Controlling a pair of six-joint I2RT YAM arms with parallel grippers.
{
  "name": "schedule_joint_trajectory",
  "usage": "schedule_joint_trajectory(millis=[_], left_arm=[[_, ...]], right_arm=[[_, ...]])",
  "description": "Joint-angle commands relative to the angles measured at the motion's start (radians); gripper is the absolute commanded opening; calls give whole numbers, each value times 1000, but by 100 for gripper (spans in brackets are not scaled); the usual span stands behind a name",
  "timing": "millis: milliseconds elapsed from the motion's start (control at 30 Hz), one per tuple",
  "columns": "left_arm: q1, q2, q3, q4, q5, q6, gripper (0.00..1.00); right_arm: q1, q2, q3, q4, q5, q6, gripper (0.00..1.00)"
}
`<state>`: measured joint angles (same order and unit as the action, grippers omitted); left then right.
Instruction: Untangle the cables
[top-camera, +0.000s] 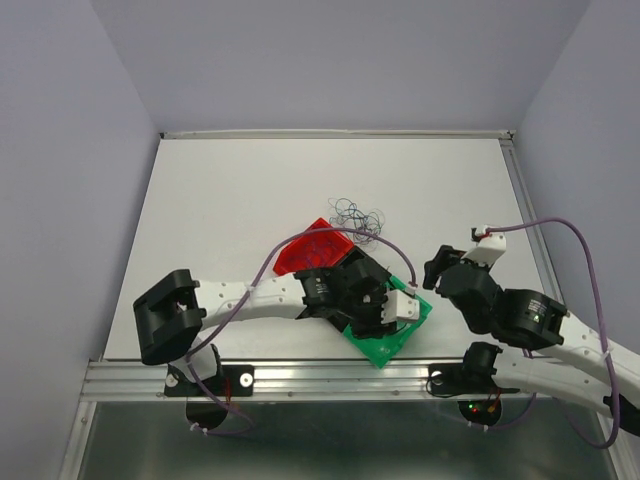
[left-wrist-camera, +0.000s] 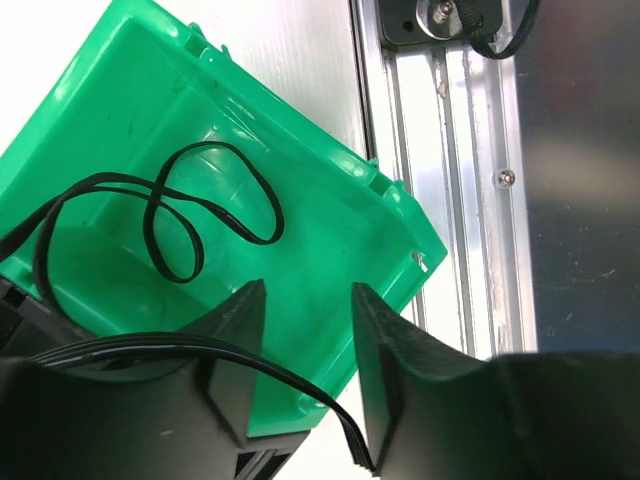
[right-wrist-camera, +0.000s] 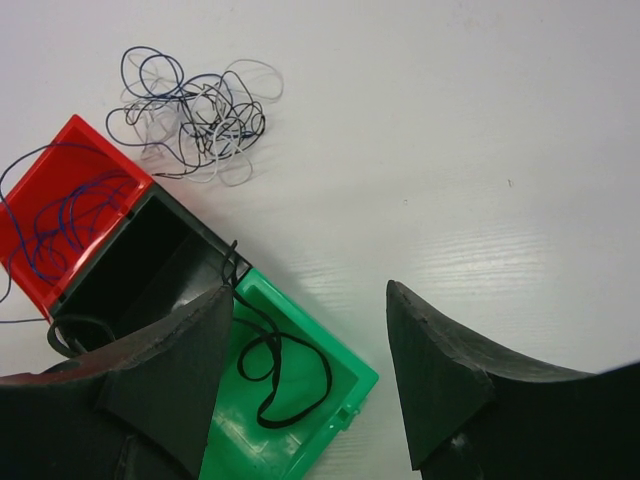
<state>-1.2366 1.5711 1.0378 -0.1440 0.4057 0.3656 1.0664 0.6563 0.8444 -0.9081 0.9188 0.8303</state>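
A tangle of thin black, white and blue-purple cables (top-camera: 357, 215) (right-wrist-camera: 195, 115) lies on the white table behind the bins. One black cable (right-wrist-camera: 326, 376) (left-wrist-camera: 210, 145) is looped inside the green bin (left-wrist-camera: 330, 230) (right-wrist-camera: 316, 331) (top-camera: 390, 345). A strand of it (left-wrist-camera: 304, 386) runs across the gap of my left gripper (left-wrist-camera: 307, 292) (top-camera: 385, 318), which hovers open over that bin. Blue cable (right-wrist-camera: 60, 215) lies in the red bin (right-wrist-camera: 105, 148) (top-camera: 300, 255). My right gripper (right-wrist-camera: 310, 292) (top-camera: 437, 268) is open and empty, right of the green bin.
A black bin (right-wrist-camera: 140, 265) sits between the red and green bins. The aluminium rail (left-wrist-camera: 450, 200) (top-camera: 330, 378) runs along the table's near edge, just beside the green bin. Grey walls enclose the table on three sides.
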Motion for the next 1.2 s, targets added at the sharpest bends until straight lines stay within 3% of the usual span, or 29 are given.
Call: schedule_joint_trajectory(millis=[0, 133, 433, 700, 833, 1000, 1167], left_arm=[[-6, -95, -18, -52, 2, 44, 54], [-6, -170, -24, -121, -31, 73, 64], [-6, -319, -50, -203, -19, 118, 58], [11, -489, -68, -220, -197, 93, 61], [135, -519, -68, -206, -200, 79, 61], [392, -589, -110, -122, -156, 70, 61], [495, -698, -166, -36, -180, 39, 61]], right_arm=[[1, -4, 58, 20, -12, 6, 68], [1, 6, 21, 77, -104, -37, 69], [1, 57, -64, 314, -282, -160, 74], [1, 327, -30, 366, -415, -258, 74], [1, 422, 14, 399, -494, -318, 75], [1, 535, 79, 400, -546, -370, 77], [-9, 637, 130, 399, -561, -411, 77]])
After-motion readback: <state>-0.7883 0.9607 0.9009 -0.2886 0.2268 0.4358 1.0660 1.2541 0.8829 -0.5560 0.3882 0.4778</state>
